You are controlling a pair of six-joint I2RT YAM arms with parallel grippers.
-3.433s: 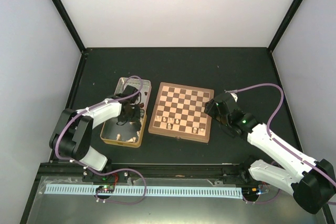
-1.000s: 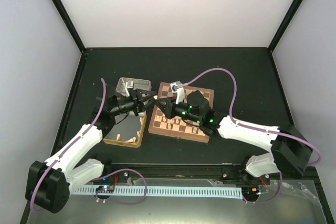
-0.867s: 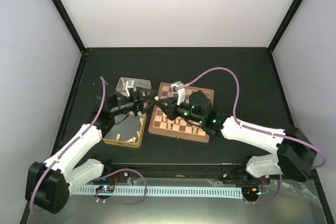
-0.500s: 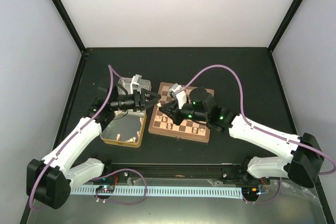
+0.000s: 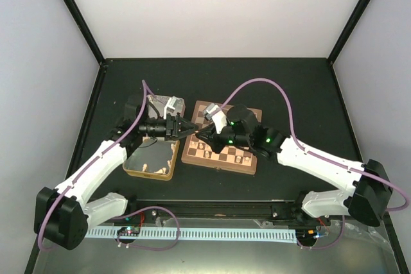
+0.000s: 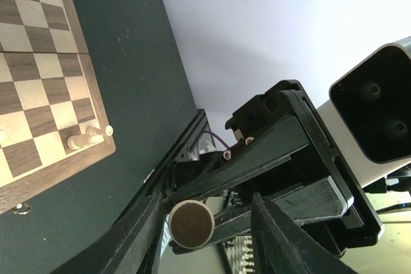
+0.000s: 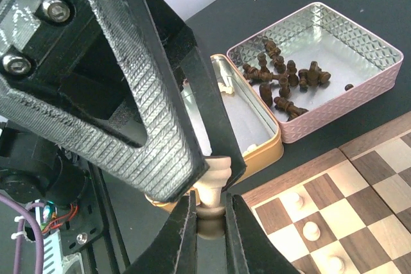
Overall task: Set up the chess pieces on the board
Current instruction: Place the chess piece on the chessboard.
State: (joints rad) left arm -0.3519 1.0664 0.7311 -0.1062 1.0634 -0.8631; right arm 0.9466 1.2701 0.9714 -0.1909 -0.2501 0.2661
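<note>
- Swung in from opposite sides since a few secs back; then it was hovering over the gold tin (image 5: pixel 136 158) for the left gripper (image 5: pixel 184 126) and parked off the right edge of the board (image 5: pixel 221 165) for the right gripper (image 5: pixel 198 134); now nose to nose just above the board's left edge
- Versus half a sec ago: crept a touch closer, left tip dipped level with the right one
- Right gripper: clamped on the pale piece (image 7: pixel 214 181); seems to pinch its slimmer part
- Left gripper: jaws apart, straddling that piece with a gap on both sides in the left wrist view; not gripping, as far as can be seen
- Key bit, re the piece: sits dead between the left fingertips; long axis lying roughly along the line from one gripper to the other; flat round base (image 6: pixel 191 224) turned toward the left wrist
- Looks like a handover nearly done; probably calls for backing the left gripper straight off along that axis, no sideways drift, or risk clipping the piece
- Board: directly below the right gripper, with a few pale pieces (image 6: pixel 77 140) already on it; right arm clearly the nearer one for placing
- Dark pieces (image 7: pixel 282 78): lying in the pink tin (image 7: pixel 350 43), out past the left gripper
</note>
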